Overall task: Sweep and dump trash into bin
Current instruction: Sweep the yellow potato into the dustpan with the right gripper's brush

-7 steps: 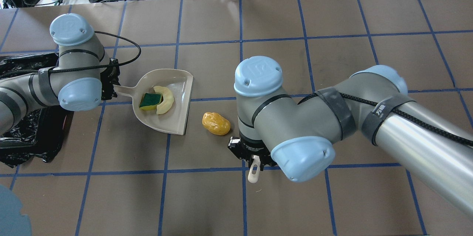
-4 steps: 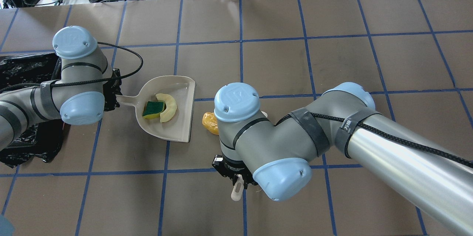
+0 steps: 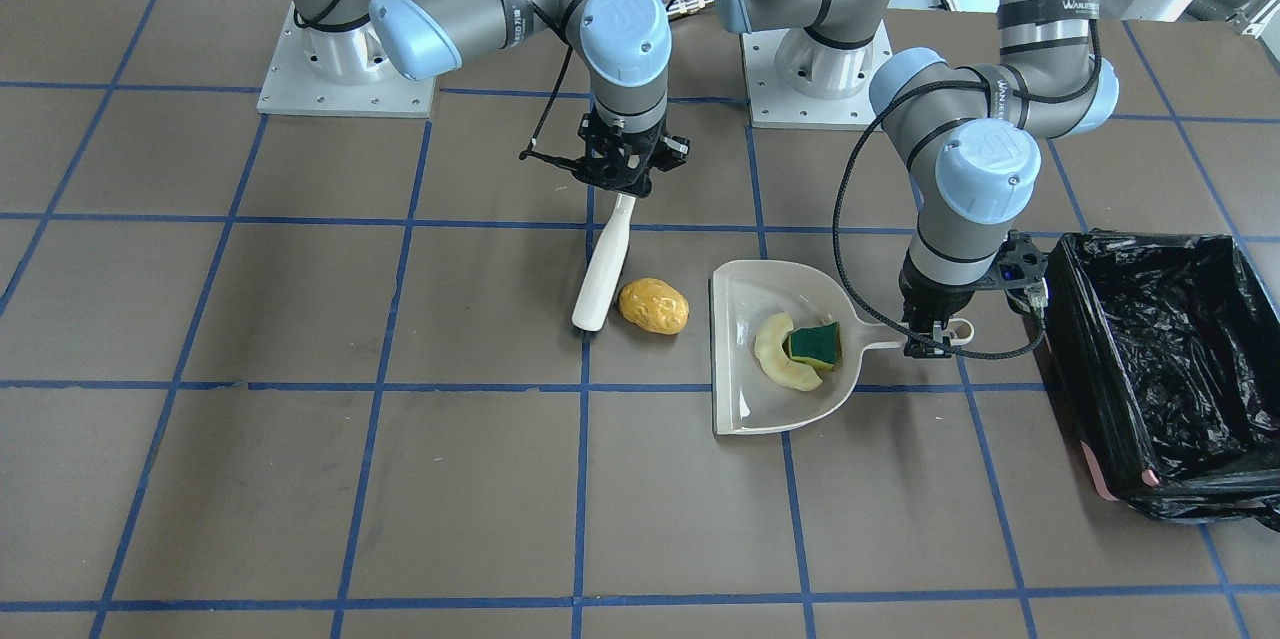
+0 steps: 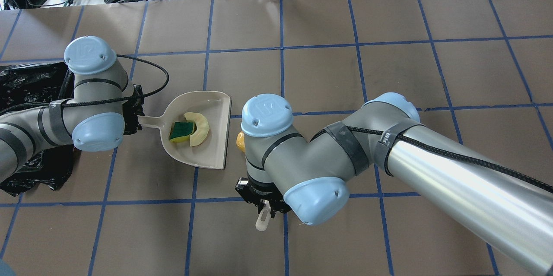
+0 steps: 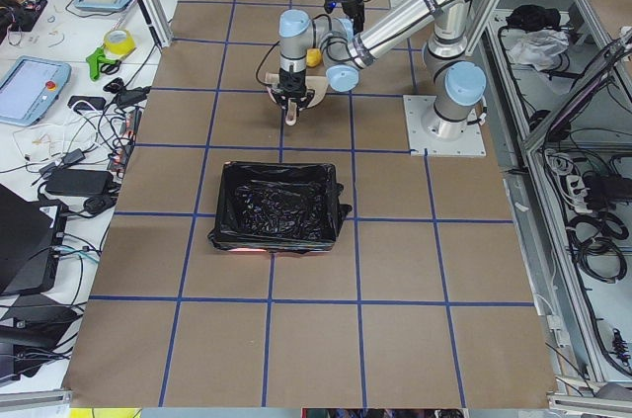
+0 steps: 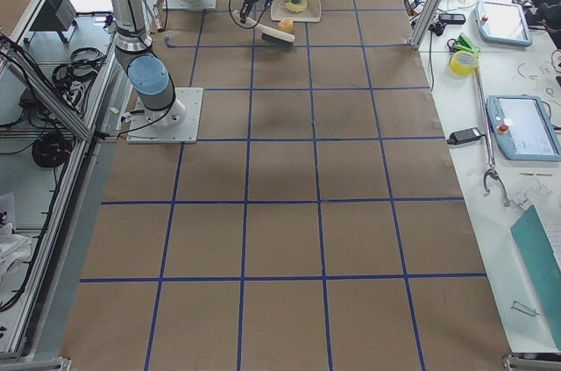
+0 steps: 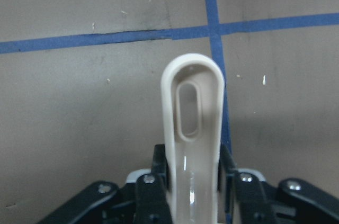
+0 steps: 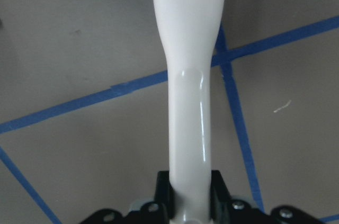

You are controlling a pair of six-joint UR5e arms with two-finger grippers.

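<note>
Gripping the handle of the beige dustpan (image 3: 742, 404), the left gripper (image 3: 926, 336) has its jaws closed tight on either side of that handle, whose hanging-hole end pokes out past the fingers in the left wrist view. The dustpan rests flat on the brown, blue-taped table (image 3: 300, 319). Inside the dustpan lie two pieces of the trash: the pale yellow crescent slice (image 3: 776, 357) and the green-and-yellow sponge piece (image 3: 816, 345). The sponge piece leans on the slice and sits on the side nearer the dustpan's handle. The orange-brown lump (image 3: 654, 307) is outside the dustpan, on the table just beyond its open mouth. On the lump's far side from the dustpan stands the white brush (image 3: 603, 271), head down just beside the lump; whether they touch is unclear. The right gripper (image 3: 622, 181) pinches the brush's handle between closed jaws. The bin (image 3: 1078, 351), lined with crinkled black plastic, sits beyond the dustpan's handle end, near it but apart.
</note>
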